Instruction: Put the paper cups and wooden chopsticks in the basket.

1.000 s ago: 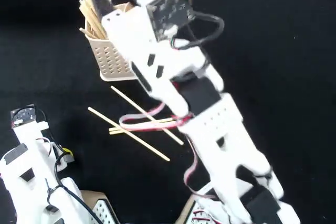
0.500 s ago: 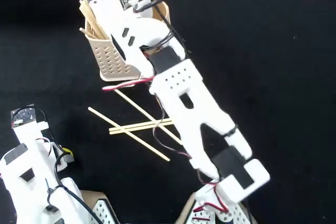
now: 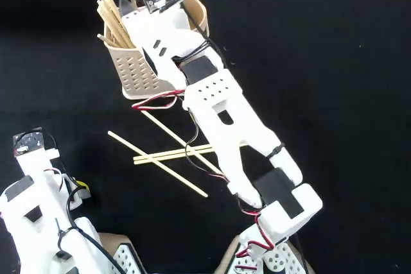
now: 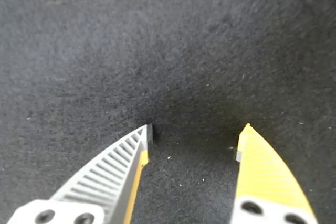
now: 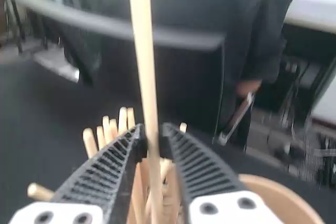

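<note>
The black-covered table (image 3: 334, 62) bears a perforated basket (image 3: 136, 72) near its far edge, with loose wooden chopsticks (image 3: 160, 165) lying crossed nearer its near edge.

The right arm (image 3: 225, 120) slants across the middle, covering part of the loose chopsticks (image 3: 160, 155) and blocking the basket (image 3: 138, 72) from that side. Upright sticks (image 3: 112, 20) crowd the basket's mouth, and the right gripper (image 5: 152, 129) pinches a stick (image 5: 142, 51) above it. Wide bare cloth (image 3: 347, 94) lies to the arm's right.
</note>
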